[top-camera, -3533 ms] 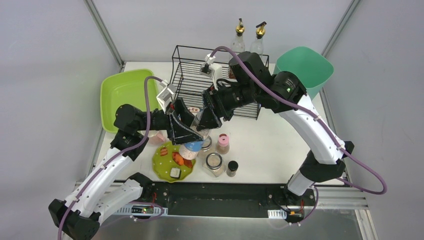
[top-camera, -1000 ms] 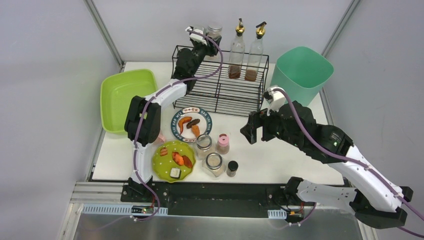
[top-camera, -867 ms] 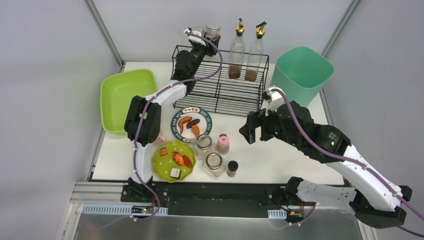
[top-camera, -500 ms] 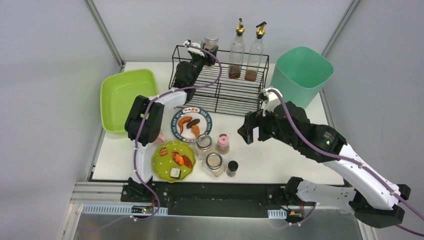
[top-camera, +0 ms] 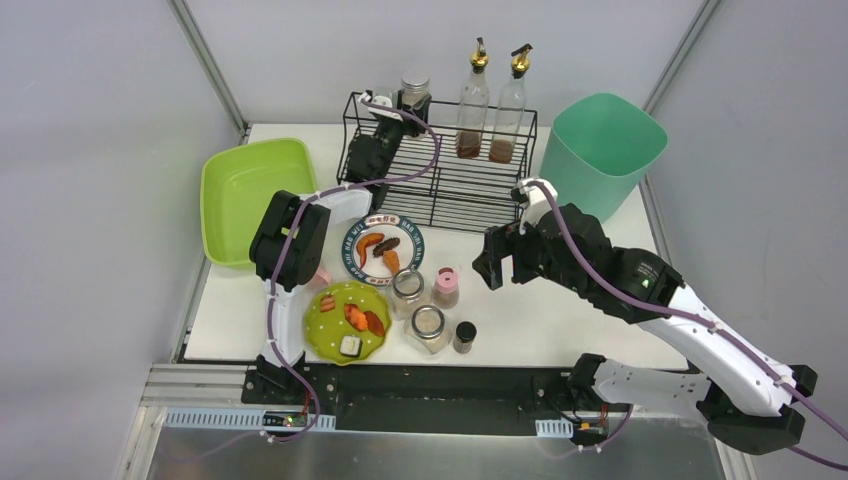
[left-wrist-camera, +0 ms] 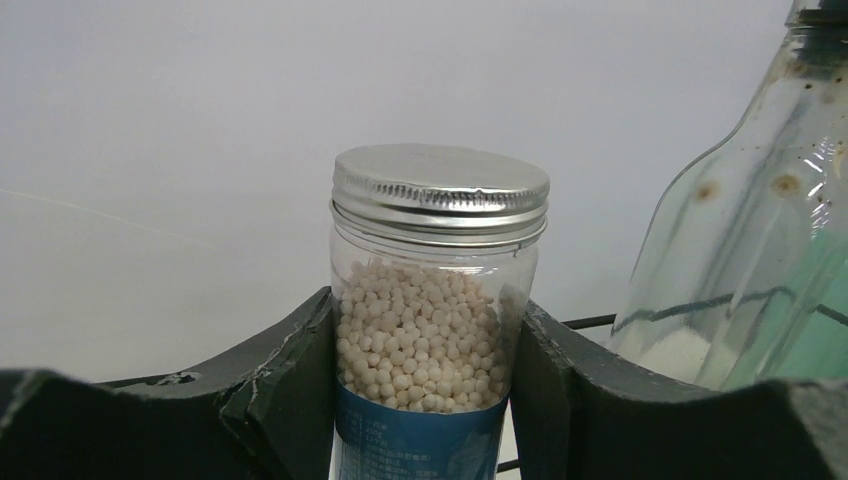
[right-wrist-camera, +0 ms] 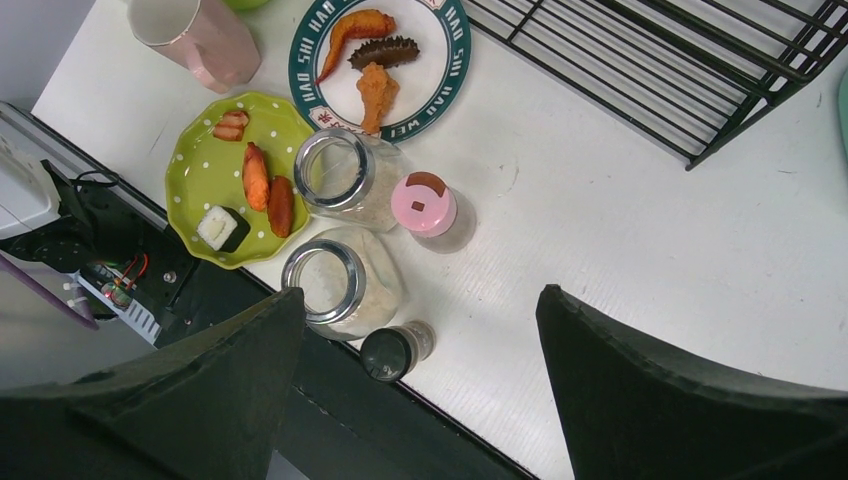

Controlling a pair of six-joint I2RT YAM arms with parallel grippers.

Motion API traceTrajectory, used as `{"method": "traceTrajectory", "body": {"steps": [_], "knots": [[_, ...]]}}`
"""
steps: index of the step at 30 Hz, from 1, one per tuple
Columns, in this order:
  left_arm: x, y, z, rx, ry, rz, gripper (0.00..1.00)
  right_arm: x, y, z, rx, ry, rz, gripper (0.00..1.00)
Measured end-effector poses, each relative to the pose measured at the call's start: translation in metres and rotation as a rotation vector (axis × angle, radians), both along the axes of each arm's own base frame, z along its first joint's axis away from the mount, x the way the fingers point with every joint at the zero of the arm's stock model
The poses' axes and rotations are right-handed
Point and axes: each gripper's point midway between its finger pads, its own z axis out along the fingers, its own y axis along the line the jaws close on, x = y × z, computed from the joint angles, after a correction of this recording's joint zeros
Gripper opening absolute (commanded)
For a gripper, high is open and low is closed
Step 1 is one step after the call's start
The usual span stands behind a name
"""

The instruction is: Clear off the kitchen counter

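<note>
Your left hand is gripping the silver-lidded clear jar of white beads; your right hand is hanging open.

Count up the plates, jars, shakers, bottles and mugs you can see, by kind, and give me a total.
Plates: 2
Clear jars: 3, counting the bead jar in the left gripper
Small shakers: 2
Oil bottles: 2
Pink mug: 1
Total: 10
</note>
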Motion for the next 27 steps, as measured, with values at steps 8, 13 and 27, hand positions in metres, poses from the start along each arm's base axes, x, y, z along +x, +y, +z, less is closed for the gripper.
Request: {"method": "traceTrajectory", "body": {"steps": [8,13,27], "knots": [[-0.004,0.002,0.001,-0.013,-0.026,0.004,0.62,0.0,0.0,-0.002,-0.003,0.001,0.0,0.9],[-0.008,-0.001,0.002,-0.014,-0.036,-0.002,0.62,0.001,0.0,-0.002,-0.003,0.0,-0.002,0.9],[-0.013,-0.007,0.001,-0.004,-0.043,-0.008,0.66,0.001,0.001,-0.008,-0.004,0.002,-0.003,0.9]]}}
